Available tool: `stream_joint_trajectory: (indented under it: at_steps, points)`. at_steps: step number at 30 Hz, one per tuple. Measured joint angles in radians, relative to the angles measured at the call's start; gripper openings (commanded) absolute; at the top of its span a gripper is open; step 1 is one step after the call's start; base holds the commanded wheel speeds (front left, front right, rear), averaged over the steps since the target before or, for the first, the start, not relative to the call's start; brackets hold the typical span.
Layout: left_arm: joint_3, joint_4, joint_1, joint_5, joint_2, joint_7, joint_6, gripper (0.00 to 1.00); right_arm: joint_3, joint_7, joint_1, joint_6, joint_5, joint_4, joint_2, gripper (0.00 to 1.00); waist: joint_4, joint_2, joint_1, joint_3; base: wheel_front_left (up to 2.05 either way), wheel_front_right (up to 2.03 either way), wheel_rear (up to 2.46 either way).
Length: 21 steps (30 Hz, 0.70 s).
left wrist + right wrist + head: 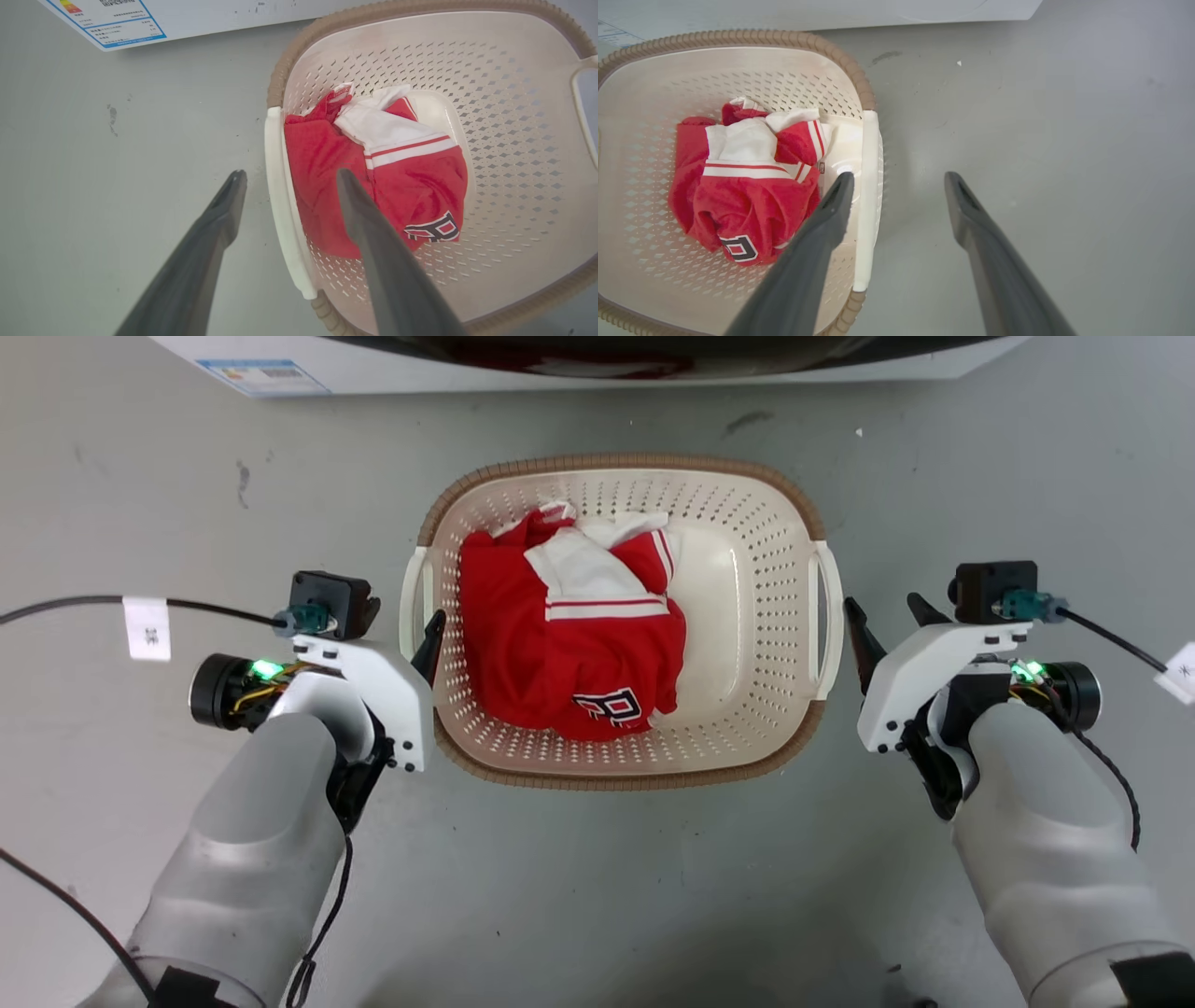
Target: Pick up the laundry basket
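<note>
Grey floor takes up most of head view. Washing machine, white, runs along top edge. Laundry basket sits on floor at ctr, near machine's front, w/ one short side toward each arm. It's cream, perforated, w/ brown woven-look rim. Inside, toward basket's left half, lies a crumpled red-and-white garment w/ dark lettering.

Left gripper: jaws apart, straddling left handle. One finger is over floor outside, the other over garment inside. Can't tell if either touches the handle. Right gripper: jaws apart too, w/ right handle btwn them. One finger is over basket interior, the other over bare floor. Neither pair is clamped on anything. Blue-edged label sits on machine front, toward robot's left.
</note>
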Motion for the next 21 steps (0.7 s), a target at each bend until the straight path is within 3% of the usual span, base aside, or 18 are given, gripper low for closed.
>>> stream_joint_trajectory:
  at_steps: [11, 21]
  points:
    - [-0.208, 0.034, -0.1, -0.171, 0.033, 0.095, 0.0, 1.0, 0.086, 0.061, -0.153, 0.0, 0.048, 0.172, 0.0, 1.0, 0.025, 0.0, 0.0, 0.078, 0.0, 0.0, 0.0]
    - [-0.348, 0.04, -0.188, -0.303, 0.061, 0.178, 0.0, 1.0, 0.109, 0.153, -0.238, 0.0, 0.07, 0.228, 0.0, 1.0, 0.04, 0.0, -0.0001, 0.137, 0.0, 0.0, 0.0]
